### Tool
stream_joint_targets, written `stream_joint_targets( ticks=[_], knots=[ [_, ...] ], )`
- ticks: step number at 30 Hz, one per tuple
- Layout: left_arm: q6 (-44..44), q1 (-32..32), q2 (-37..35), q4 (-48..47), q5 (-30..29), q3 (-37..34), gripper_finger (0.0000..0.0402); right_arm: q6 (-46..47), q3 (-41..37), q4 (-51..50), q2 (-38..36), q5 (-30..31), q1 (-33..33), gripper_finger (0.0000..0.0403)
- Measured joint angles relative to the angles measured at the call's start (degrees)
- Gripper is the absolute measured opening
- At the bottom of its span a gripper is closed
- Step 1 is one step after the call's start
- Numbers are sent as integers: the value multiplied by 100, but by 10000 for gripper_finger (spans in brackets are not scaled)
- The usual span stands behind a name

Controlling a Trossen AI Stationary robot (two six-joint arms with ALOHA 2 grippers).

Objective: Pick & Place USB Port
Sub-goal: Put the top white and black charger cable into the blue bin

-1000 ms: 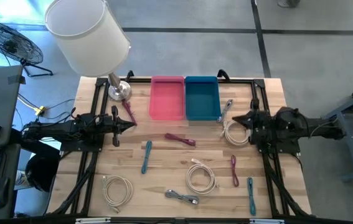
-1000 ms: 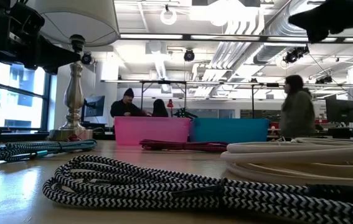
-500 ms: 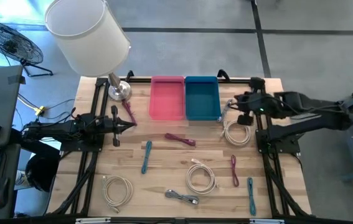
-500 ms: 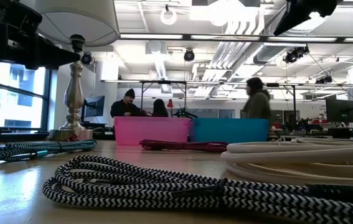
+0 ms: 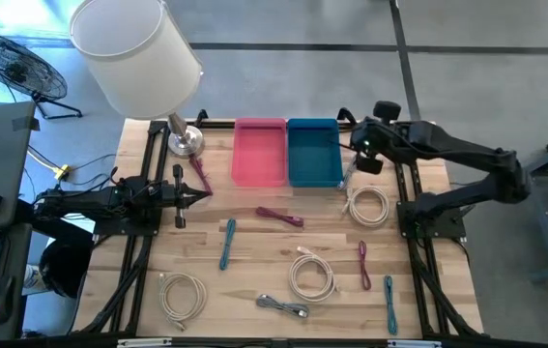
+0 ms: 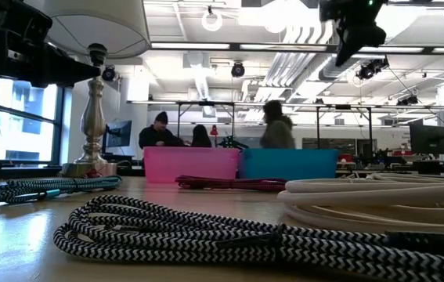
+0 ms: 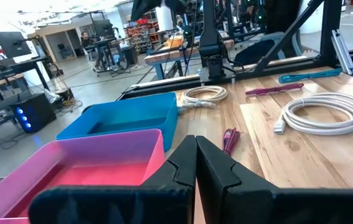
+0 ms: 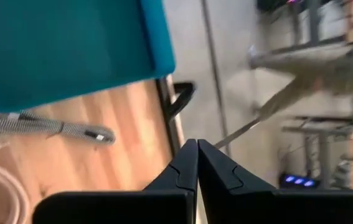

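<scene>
- My right gripper [image 5: 355, 145] hangs in the air off the blue bin's [image 5: 313, 153] far right corner, fingers pressed together on nothing.
- Well below and to the side of my right fingertips [image 8: 192, 155] lies the black-and-white braided USB cable [image 5: 352, 172]; its plug end [image 8: 98, 134] rests on the wood, clear of my jaws.
- The coiled white cable [image 5: 367, 206] lies a little nearer than that.
- My left gripper [image 5: 196, 193] waits at the table's left side, jaws closed and empty.
- Ahead of my left jaws sit the pink bin [image 7: 70, 171] and blue bin, side by side.
- A magenta cable [image 5: 281, 217] lies in front of the bins.
</scene>
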Motion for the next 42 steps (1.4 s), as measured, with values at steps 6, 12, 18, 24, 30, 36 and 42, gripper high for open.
stream_joint_targets(
  ticks=[6, 12, 18, 24, 30, 36, 42],
  knots=[
    [4, 0, -2, -4, 4, -2, 1, -26, -349, -76, 123, -428, -515, 28],
    [182, -2, -2, -7, 7, -4, 1, -373, -826, 91, 122, -751, -689, 94],
    [189, -2, -2, -7, 4, -4, 1, -1526, -1443, 551, 124, -1309, -699, 128],
    [191, -1, -2, -7, -4, -4, 1, -2679, -2171, 1304, 124, -1310, -699, 130],
    [193, -1, -2, -5, -33, -6, 1, -3185, -2717, 1740, 124, -1413, -697, 130],
    [472, -1, 0, 0, -51, -9, 1, -3484, -3159, 2138, 124, -1452, -697, 130],
    [580, 0, -1, 0, -64, -9, 1, -3515, -3318, 2687, 124, -1671, -699, 130]
  ],
)
